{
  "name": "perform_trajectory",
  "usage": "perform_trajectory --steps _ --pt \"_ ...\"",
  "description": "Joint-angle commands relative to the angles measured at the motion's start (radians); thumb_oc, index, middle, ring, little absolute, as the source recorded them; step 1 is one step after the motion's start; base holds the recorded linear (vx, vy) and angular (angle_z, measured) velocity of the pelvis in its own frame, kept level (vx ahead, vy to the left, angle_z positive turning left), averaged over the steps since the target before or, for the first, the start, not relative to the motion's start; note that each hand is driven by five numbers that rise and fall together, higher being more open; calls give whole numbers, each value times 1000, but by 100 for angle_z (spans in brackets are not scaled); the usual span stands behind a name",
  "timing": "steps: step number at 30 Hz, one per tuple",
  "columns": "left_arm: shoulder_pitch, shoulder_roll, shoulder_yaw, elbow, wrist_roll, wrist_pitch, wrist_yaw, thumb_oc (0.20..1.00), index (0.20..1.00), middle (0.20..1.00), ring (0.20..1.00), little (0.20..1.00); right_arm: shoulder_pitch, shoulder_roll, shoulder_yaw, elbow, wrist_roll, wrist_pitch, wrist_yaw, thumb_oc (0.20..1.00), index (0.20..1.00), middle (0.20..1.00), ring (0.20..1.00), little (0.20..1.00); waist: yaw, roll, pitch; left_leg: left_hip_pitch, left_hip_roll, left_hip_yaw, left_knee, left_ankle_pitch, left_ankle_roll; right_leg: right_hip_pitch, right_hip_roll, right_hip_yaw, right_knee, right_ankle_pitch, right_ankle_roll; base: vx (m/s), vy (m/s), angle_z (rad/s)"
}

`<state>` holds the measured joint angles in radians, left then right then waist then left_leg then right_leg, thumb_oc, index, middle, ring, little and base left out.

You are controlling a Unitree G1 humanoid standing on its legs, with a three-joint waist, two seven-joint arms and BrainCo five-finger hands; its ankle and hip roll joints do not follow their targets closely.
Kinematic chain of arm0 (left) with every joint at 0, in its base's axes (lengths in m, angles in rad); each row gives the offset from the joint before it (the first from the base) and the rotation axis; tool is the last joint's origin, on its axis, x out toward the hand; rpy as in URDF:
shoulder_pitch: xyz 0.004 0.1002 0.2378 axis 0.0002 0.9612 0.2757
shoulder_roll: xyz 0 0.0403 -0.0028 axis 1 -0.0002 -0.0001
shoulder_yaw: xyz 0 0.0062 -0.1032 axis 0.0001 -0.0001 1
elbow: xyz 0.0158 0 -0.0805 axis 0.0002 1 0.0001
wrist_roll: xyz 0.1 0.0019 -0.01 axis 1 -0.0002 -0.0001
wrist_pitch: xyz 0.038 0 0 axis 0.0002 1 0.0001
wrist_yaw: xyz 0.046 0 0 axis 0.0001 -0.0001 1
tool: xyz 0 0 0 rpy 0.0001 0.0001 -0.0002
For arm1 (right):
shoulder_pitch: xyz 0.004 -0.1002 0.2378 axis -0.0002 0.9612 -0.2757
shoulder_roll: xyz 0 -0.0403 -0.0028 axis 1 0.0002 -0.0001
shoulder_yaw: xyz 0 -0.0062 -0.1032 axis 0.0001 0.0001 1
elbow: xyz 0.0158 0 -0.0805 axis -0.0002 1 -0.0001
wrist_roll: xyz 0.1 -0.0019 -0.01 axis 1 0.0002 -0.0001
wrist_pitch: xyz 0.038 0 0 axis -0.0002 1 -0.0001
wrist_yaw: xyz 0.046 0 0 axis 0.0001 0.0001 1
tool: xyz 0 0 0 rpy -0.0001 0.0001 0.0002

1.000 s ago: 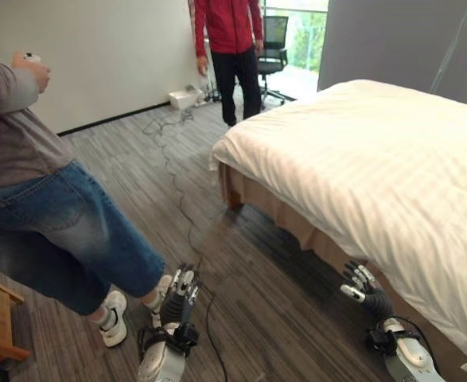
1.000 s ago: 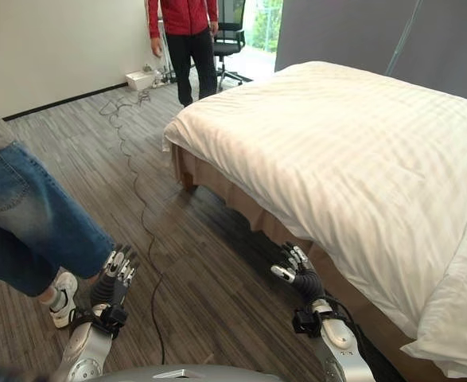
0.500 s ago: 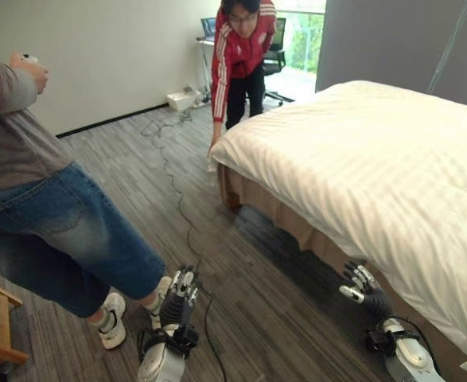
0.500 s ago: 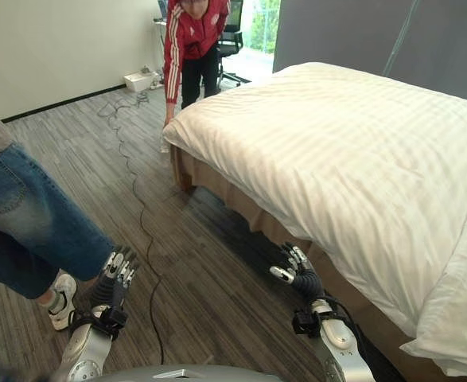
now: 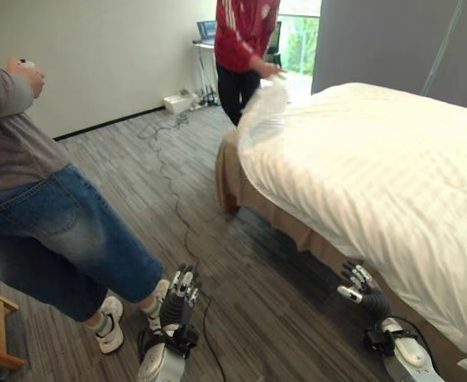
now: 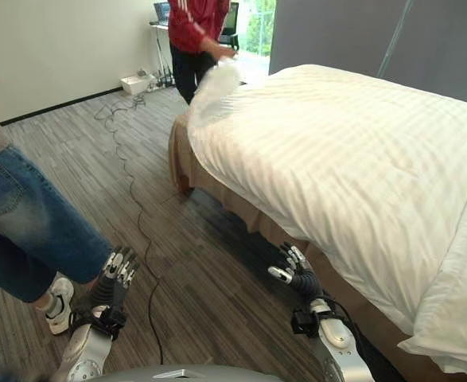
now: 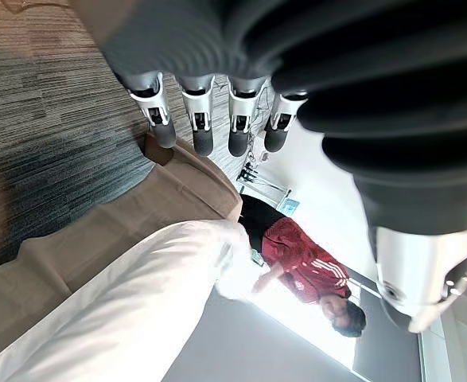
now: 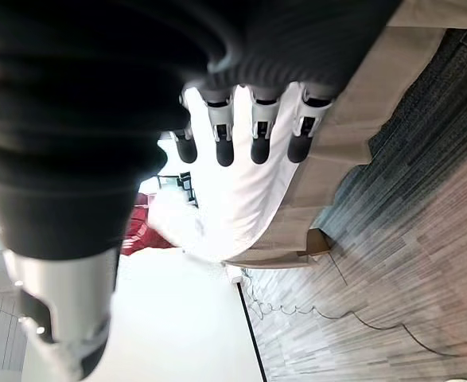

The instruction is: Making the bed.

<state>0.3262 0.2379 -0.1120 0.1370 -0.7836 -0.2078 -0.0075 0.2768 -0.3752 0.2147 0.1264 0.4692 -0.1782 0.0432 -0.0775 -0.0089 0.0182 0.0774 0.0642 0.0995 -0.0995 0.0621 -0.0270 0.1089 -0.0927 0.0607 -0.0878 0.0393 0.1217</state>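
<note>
White duvet [image 5: 376,167]: soft, light, bulky, likely to slump; best taken at its side edge. Left hand [image 5: 177,296], right hand [image 5: 363,290]: fingers straight, empty.

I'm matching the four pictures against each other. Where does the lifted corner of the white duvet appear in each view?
Left eye view: lifted duvet corner at top centre, in the person in red's hand.
Right eye view: top centre, left of middle.
Left wrist view: centre, past the left hand.
Right wrist view: left of centre, past the right hand.
Shared landmark: the person in red.
</note>
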Motion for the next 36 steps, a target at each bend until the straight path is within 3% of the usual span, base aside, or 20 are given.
perform_trajectory --steps 1,20,21,36 --pt "-61 11 16 8 -33 -48 -18 1000 1000 1000 1000 1000 -93 1 9 -42 -7 -36 0 1000 1000 1000 1000 1000 16 -12 26 82 -5 -17 13 -90 19 -72 3 -9 84 -15 -3 0 0 0" --pt "-80 19 12 17 -13 -55 -15 1000 1000 1000 1000 1000 -99 10 -3 -42 30 -48 -5 1000 1000 1000 1000 1000 15 -6 28 91 -5 -19 12 -93 18 -61 2 -12 82 -21 -4 0 0 0" --pt "-168 150 56 -134 177 -29 11 1000 1000 1000 1000 1000 -121 -62 -103 -107 48 2 64 1000 1000 1000 1000 1000 18 -1 104 -94 13 32 122 -33 -4 -76 -1 -138 98 -76 -36 8 15 5" --pt "-165 161 37 -53 228 -2 21 1000 1000 1000 1000 1000 -170 -75 -68 -103 16 21 65 1000 1000 1000 1000 1000 29 -12 89 -35 -13 52 80 -58 20 -59 -28 -112 112 -71 -12 32 40 0"
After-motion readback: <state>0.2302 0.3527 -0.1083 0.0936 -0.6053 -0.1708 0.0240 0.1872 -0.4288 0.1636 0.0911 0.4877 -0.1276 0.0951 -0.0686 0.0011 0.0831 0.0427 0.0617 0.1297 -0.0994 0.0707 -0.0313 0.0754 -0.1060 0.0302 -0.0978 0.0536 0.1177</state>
